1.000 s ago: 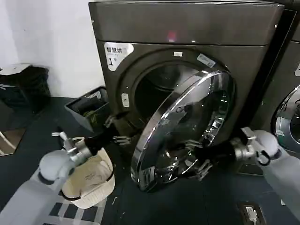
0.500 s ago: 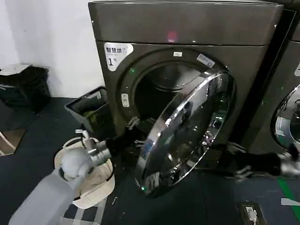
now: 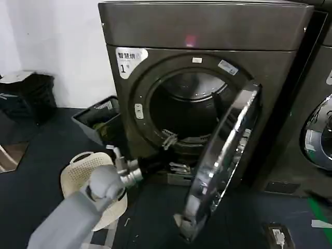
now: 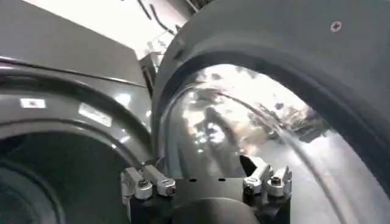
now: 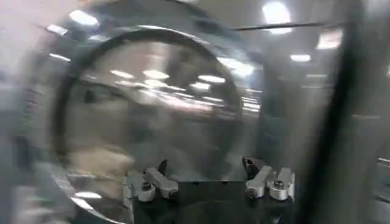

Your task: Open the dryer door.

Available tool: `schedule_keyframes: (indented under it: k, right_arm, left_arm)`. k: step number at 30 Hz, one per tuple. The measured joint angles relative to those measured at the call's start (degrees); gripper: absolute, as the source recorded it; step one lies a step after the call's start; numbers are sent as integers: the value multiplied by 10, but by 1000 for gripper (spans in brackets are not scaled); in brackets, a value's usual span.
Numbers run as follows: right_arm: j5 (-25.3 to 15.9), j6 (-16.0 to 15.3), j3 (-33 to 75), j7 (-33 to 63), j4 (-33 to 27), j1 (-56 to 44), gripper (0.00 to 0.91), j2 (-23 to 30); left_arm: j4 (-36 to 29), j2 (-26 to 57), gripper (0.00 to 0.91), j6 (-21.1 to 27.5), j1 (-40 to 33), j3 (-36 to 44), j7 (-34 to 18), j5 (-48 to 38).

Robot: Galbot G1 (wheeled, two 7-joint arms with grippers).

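Head view shows my left end effector (image 3: 171, 153), fingers spread wide and empty, low at the dark metallic dryer's (image 3: 207, 26) mouth; the chrome-rimmed round dryer door (image 3: 220, 166) stands edge-on just right.

Drum mouth on the dryer (image 3: 155, 36) is wide open, nothing blocking it straight on. The door (image 3: 220, 161) swings out on the right, edge-on, walling off that side. Left gripper (image 3: 168, 154), fingers spread, sits low at the opening's near lip. Basket (image 3: 78, 171) and bin (image 3: 98, 122) crowd the floor on the left.
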Motion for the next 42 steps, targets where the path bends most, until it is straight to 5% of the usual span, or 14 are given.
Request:
schedule_keyframes:
  k: [9, 18, 30, 42]
  right_arm:
    - [-113, -7, 109, 223, 27, -24, 907, 106]
    - [-189, -112, 186, 442, 82, -12, 907, 219]
    - [-299, -207, 248, 696, 128, 16, 907, 333]
    - [-325, -214, 308, 780, 111, 16, 907, 377]
  left_arm:
    - [19, -39, 907, -11, -25, 46, -28, 24]
    - [49, -85, 907, -18, -54, 99, -50, 48]
    - [101, -152, 907, -27, -86, 159, -122, 100]
    - [157, -223, 907, -5, -97, 199, -217, 144]
